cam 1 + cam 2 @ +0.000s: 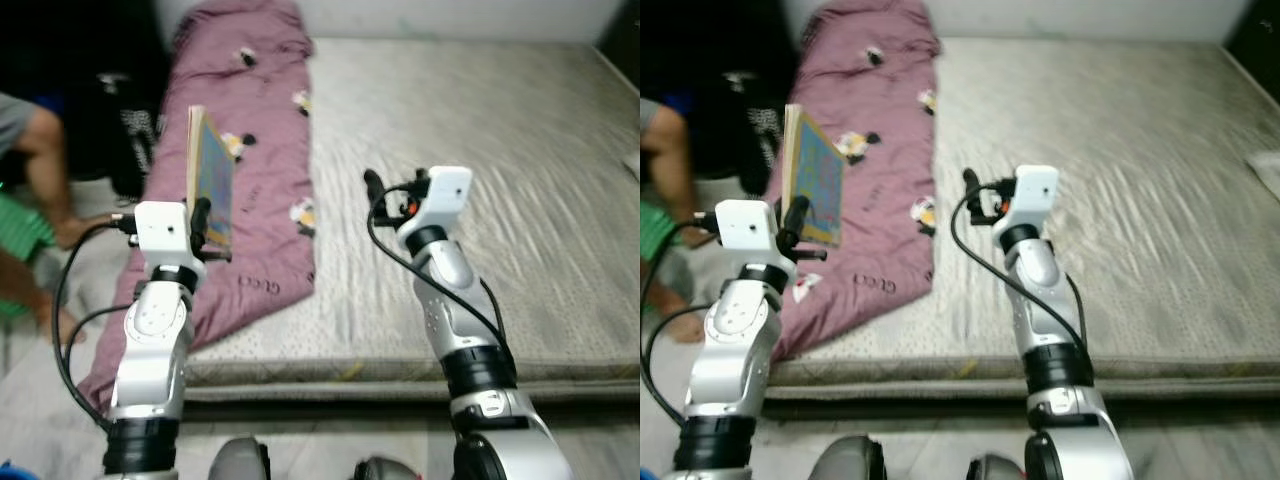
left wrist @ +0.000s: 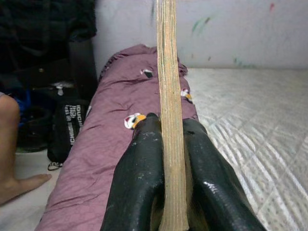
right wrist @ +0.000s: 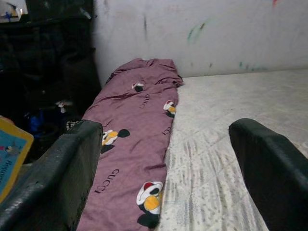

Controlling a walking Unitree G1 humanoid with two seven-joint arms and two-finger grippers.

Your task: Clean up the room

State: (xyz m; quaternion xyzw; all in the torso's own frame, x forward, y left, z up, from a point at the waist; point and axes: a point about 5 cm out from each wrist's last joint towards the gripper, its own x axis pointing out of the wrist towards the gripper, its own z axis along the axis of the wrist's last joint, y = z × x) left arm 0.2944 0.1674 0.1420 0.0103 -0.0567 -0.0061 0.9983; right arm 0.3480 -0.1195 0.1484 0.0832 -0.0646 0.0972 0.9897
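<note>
A thin book [image 1: 210, 178] with a blue cover is held upright, edge-on, above the left side of the bed. My left gripper [image 1: 203, 222] is shut on its lower edge; in the left wrist view both black fingers [image 2: 139, 178] press the book's page edge [image 2: 171, 96]. My right gripper [image 1: 372, 184] hovers over the grey mattress [image 1: 480, 150] near its middle, open with nothing between its fingers [image 3: 62, 168]. A purple blanket [image 1: 250, 130] with cartoon prints lies along the mattress's left side.
A person's legs [image 1: 40, 170] are at the left, beside the bed, on the floor. Dark bags [image 1: 130, 120] stand against the wall there. A white object [image 1: 1265, 165] lies at the mattress's right edge. The wall [image 3: 202, 33] runs behind the bed.
</note>
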